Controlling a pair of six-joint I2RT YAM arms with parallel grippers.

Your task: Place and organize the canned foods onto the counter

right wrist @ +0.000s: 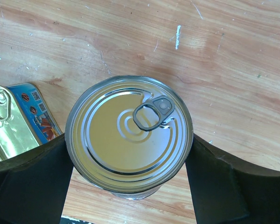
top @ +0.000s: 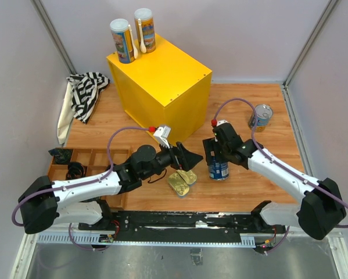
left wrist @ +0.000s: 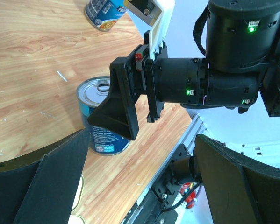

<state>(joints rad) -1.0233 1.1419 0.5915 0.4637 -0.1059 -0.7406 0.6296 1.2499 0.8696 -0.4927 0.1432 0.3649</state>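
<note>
Two tall white-lidded cans (top: 122, 40) (top: 145, 29) stand at the back corner of the yellow counter (top: 162, 81). A blue-labelled can (top: 218, 170) (right wrist: 129, 133) stands upright on the wooden table, and my right gripper (top: 218, 157) (right wrist: 129, 154) is shut on it, one finger against each side. A second blue-labelled can (top: 260, 116) (left wrist: 104, 11) sits apart at the right. Two gold tins (top: 182, 180) (right wrist: 13, 126) lie just left of the held can. My left gripper (top: 188, 158) (left wrist: 140, 186) hangs open above the tins, holding nothing.
A striped cloth (top: 86, 90) lies left of the counter. A wooden compartment tray (top: 86, 157) with small black objects (top: 75, 170) sits at the near left. White spoons (top: 137, 40) lean between the tall cans. Grey walls close in the table.
</note>
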